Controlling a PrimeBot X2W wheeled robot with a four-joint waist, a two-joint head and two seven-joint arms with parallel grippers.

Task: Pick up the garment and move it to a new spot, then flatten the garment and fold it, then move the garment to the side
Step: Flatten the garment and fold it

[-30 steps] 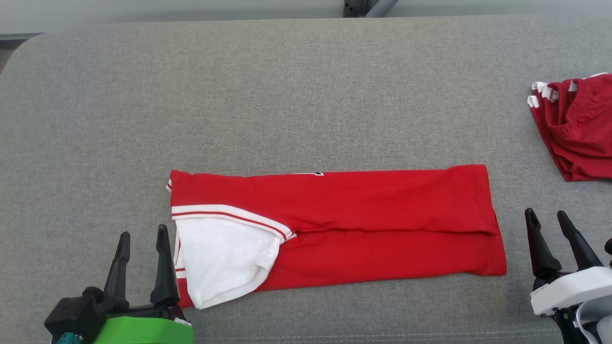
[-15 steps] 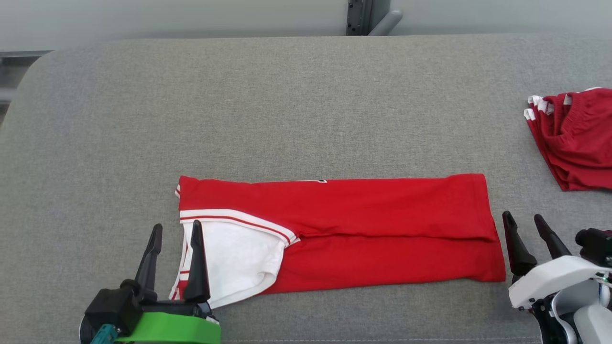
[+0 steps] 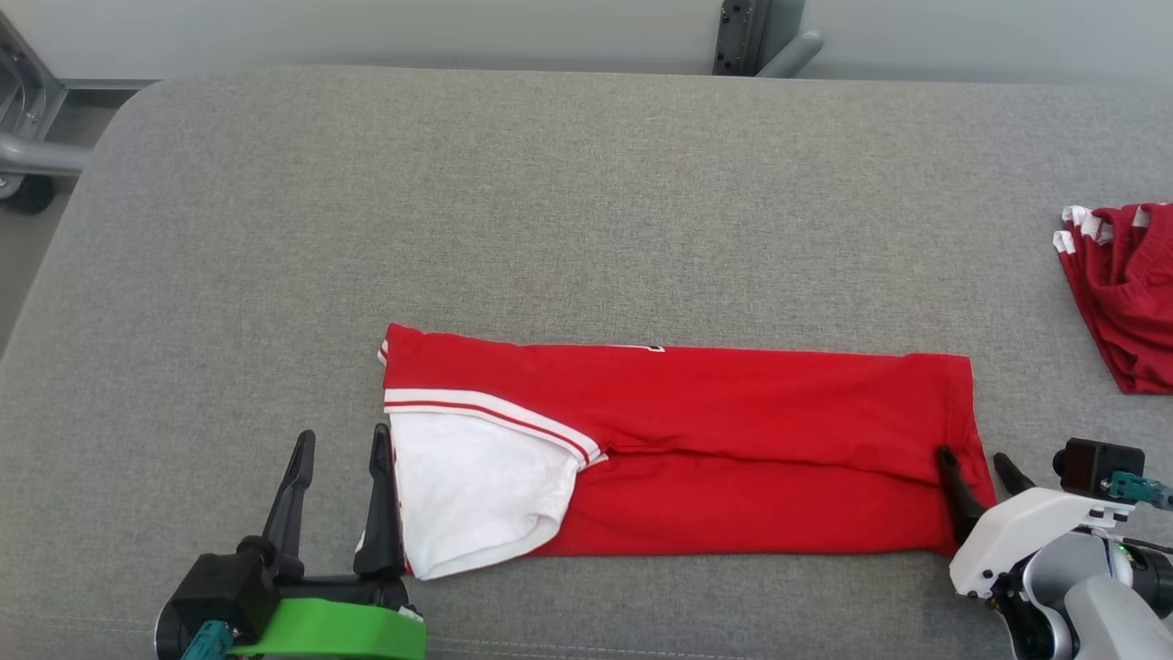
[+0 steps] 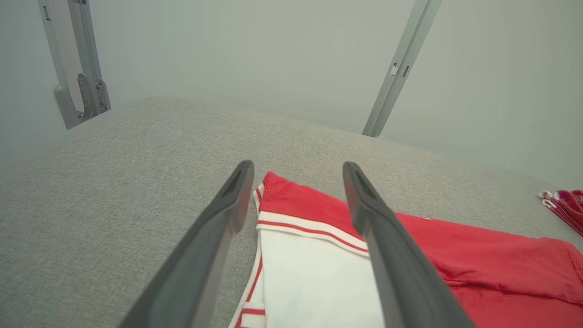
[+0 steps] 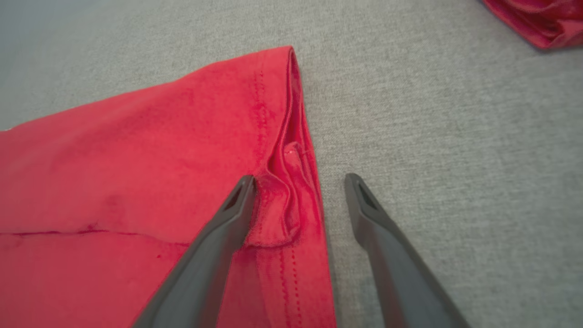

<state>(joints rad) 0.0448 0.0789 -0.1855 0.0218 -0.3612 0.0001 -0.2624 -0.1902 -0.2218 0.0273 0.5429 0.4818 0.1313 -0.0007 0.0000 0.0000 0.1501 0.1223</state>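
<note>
The garment (image 3: 733, 440) is a red shirt with a white, red-striped sleeve, folded into a long band across the grey surface. My left gripper (image 3: 341, 444) stands open at its left end, the right finger at the white sleeve's edge. In the left wrist view the open left gripper (image 4: 296, 175) straddles the garment's (image 4: 314, 228) striped corner. My right gripper (image 3: 976, 460) is open at the garment's right hem. In the right wrist view, one finger of the right gripper (image 5: 298, 182) rests on the garment's (image 5: 136, 159) wrinkled hem, the other over bare cushion.
A second pile of red clothes (image 3: 1127, 293) with white trim lies at the right edge, also seen as red clothes (image 5: 537, 18) in the right wrist view. The grey cushion (image 3: 550, 202) stretches wide behind. Metal frame posts (image 3: 756, 37) stand beyond its far edge.
The head camera has shifted, so the whole scene sits differently. The right gripper has come down to the garment's right hem; the left has stayed near the sleeve edge.
</note>
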